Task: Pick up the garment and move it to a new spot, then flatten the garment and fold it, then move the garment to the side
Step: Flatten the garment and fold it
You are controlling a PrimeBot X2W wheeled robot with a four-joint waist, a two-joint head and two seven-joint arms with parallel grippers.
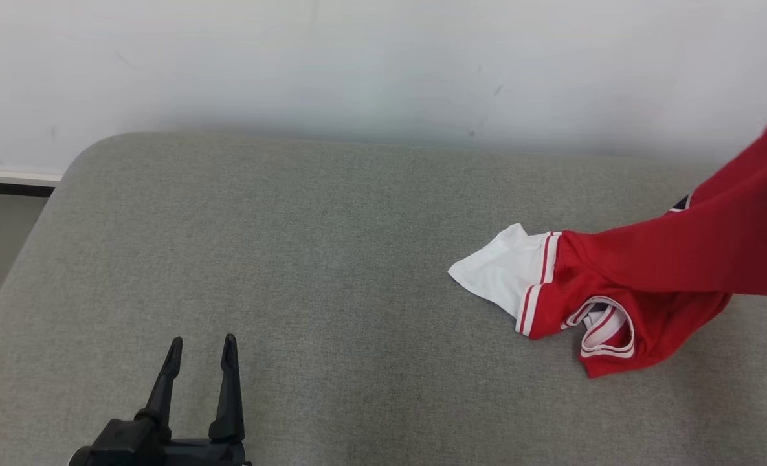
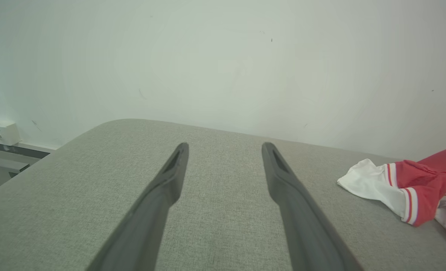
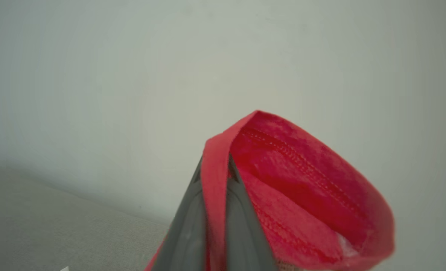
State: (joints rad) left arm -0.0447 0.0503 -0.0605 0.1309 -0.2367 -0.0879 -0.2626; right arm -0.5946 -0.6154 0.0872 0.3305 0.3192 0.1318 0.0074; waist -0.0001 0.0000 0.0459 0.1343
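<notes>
Where it rises, garment (image 1: 648, 265) is cut off.

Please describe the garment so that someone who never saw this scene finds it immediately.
Find the grey cushioned surface before the pale wall. Toward its right edge lies a red garment, one end lifted. Its white panel with red-striped trim marks it out.

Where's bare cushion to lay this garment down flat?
Free: the grey cushion between the left gripper and the white sleeve, back to the wall. Crowded: the right end, where the garment hangs from the right gripper.
</notes>
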